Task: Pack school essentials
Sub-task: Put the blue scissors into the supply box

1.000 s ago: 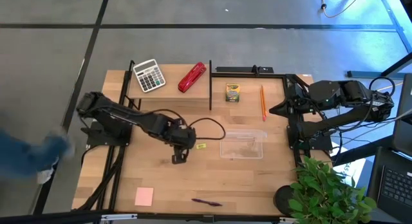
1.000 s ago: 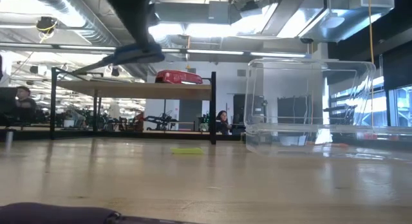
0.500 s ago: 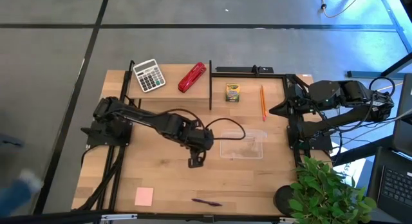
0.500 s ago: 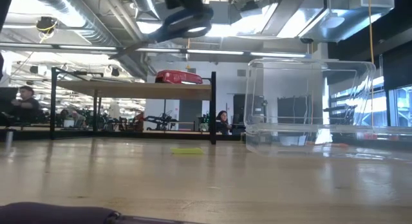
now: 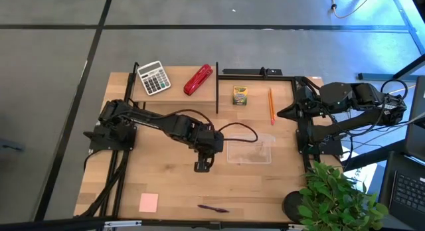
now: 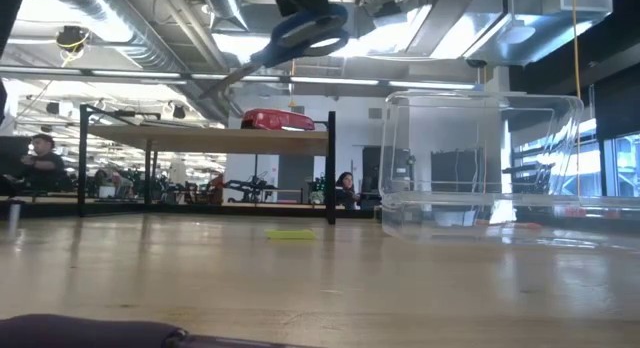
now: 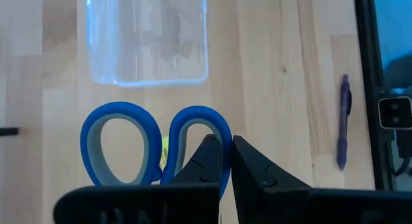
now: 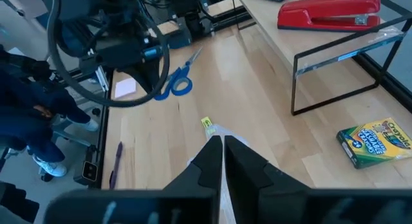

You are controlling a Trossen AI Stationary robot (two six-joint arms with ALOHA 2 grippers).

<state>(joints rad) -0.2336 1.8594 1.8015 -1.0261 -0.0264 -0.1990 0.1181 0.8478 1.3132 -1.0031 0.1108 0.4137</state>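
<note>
Left pincer (image 7: pixel 230 161) grips blue-handled scissors (image 7: pixel 154 147), seemingly beside the clear box (image 7: pixel 148 37).

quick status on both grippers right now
Left gripper: shut on the blue-handled scissors, held above the table.
Right gripper: shut, holding nothing.

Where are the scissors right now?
The blue-handled scissors hang in the left hand, raised above mid-table beside the clear container, on its left in the high view, with the tiny yellow block below.

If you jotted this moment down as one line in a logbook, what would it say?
left gripper: shut on blue-handled scissors, carried above table | clear plastic bin: just ahead | right gripper: shut, waiting at right edge
</note>
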